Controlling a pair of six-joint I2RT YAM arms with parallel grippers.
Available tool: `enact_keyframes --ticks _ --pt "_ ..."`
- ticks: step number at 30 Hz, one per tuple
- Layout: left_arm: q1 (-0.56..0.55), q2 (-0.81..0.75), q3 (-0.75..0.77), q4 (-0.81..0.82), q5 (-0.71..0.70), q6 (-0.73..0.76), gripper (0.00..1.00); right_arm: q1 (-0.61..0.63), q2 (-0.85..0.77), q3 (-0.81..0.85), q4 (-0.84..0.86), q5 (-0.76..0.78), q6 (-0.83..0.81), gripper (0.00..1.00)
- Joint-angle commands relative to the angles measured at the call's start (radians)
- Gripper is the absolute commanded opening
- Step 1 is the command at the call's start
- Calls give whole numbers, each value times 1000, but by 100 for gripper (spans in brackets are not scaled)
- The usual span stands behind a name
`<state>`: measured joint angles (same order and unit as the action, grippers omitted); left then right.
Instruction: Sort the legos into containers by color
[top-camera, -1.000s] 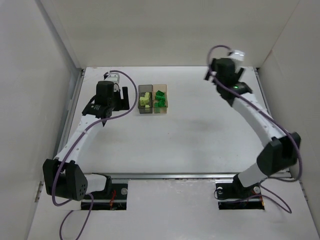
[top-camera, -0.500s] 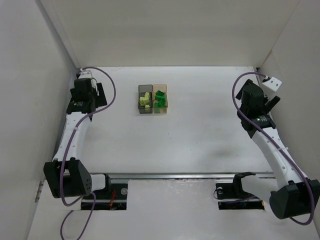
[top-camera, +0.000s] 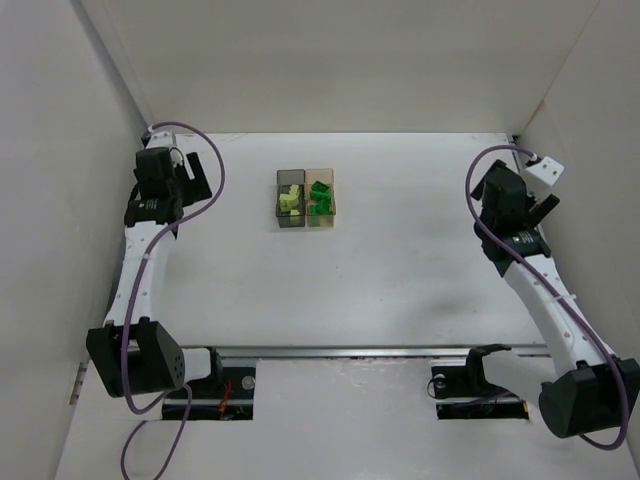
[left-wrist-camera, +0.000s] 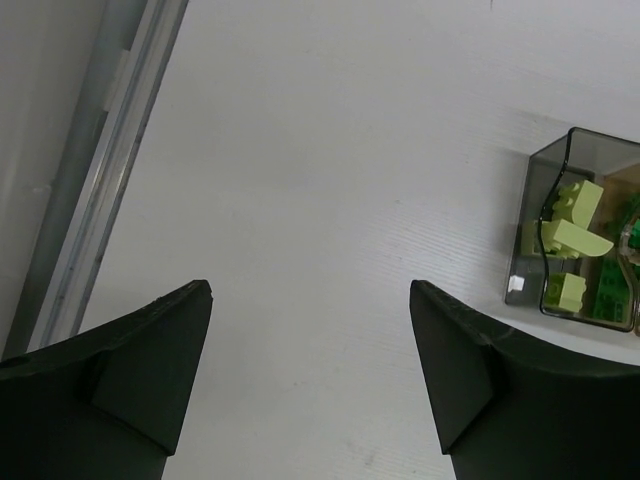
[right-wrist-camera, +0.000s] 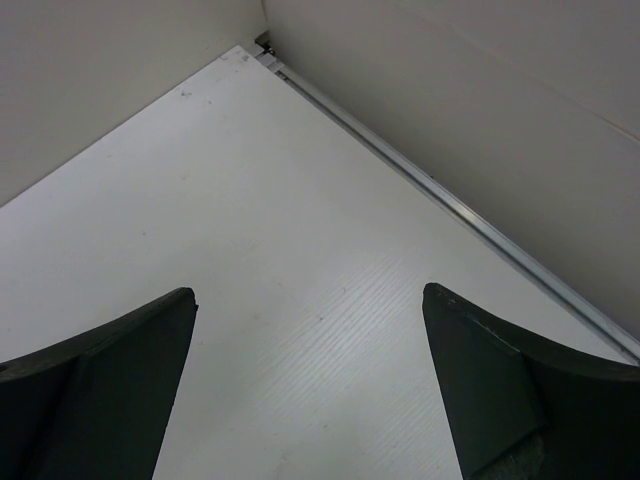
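Smoky grey and amber-tan, the two joined containers sit on the white table (top-camera: 400, 270) towards its far edge, a little left of the middle. The grey box (top-camera: 290, 176) is on the left and holds the pale yellow legos (top-camera: 290, 201). The amber box (top-camera: 322, 222), touching it on the right, holds the bright green legos (top-camera: 319, 196). No brick shows on the bare table.

The left gripper (left-wrist-camera: 310, 290) hangs near the far left corner, well apart from the boxes, its jaws wide with nothing between them. Its wrist view catches the grey box at the right edge of the frame, with yellow bricks (left-wrist-camera: 570, 235) inside.

The right gripper (right-wrist-camera: 310, 295) is close to the table's right edge, towards the far right corner. Its jaws are spread wide over bare table and hold nothing.
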<state>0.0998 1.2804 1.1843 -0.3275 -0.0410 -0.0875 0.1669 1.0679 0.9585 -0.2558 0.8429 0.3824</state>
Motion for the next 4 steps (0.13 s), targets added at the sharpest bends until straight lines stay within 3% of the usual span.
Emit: enact_keyframes --ticks 1,4 --pt "5 -30 -8 4 12 -24 78 8 -28 62 6 -25 9 100" --pt "5 -41 -8 -7 12 -24 78 8 -37 62 15 -25 9 100"
